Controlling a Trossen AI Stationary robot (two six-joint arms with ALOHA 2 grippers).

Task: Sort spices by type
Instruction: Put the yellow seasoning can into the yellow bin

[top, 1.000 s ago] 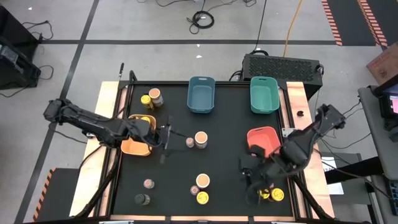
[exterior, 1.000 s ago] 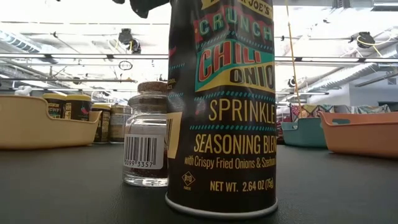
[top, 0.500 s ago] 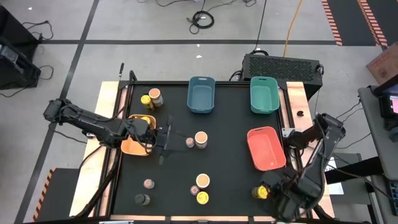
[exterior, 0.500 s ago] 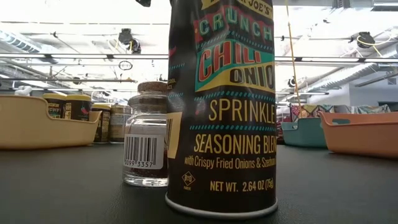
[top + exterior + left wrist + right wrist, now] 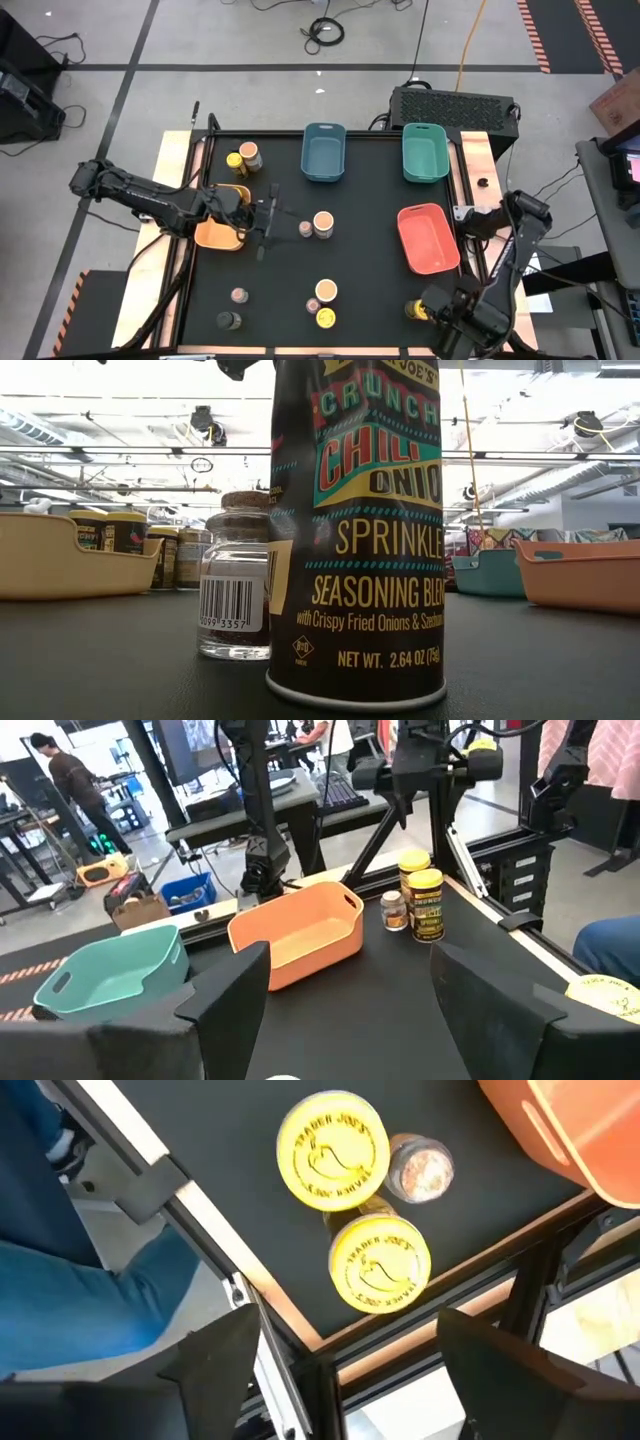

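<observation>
I am holding my left gripper (image 5: pixel 268 217) low over the mat, just to the right of the orange bin (image 5: pixel 221 219) on the left side of the table. Its fingers (image 5: pixel 232 988) are standing wide apart and nothing is between them — in the left wrist view I see only bare black mat there. Just to the right of this gripper two jars are standing side by side: a tan-topped jar (image 5: pixel 324 223) and a tiny pinkish jar (image 5: pixel 305 229).

My right gripper (image 5: pixel 462 322) is hanging at the near right corner, partly past the table edge. Its fingers (image 5: pixel 222 1358) are also spread wide and are gripping nothing. Under it, in the right wrist view, two yellow-lidded jars (image 5: pixel 333 1150) are standing close together near the table edge, with one small clear-topped jar (image 5: pixel 420 1166) touching them, and the red bin (image 5: pixel 575 1125) is near them.

The other spices are lying apart over the mat. At the far left corner a yellow jar (image 5: pixel 234 161) and a tan jar (image 5: pixel 249 155) are standing together. Near the front middle a tan jar (image 5: pixel 325 291), a small pinkish one (image 5: pixel 312 304) and a yellow one (image 5: pixel 325 318) are making a little group. At the near left a pinkish jar (image 5: pixel 238 296) and a dark olive jar (image 5: pixel 229 320) are standing. The blue bin (image 5: pixel 323 152) and the teal bin (image 5: pixel 424 152) are waiting at the far side.
</observation>
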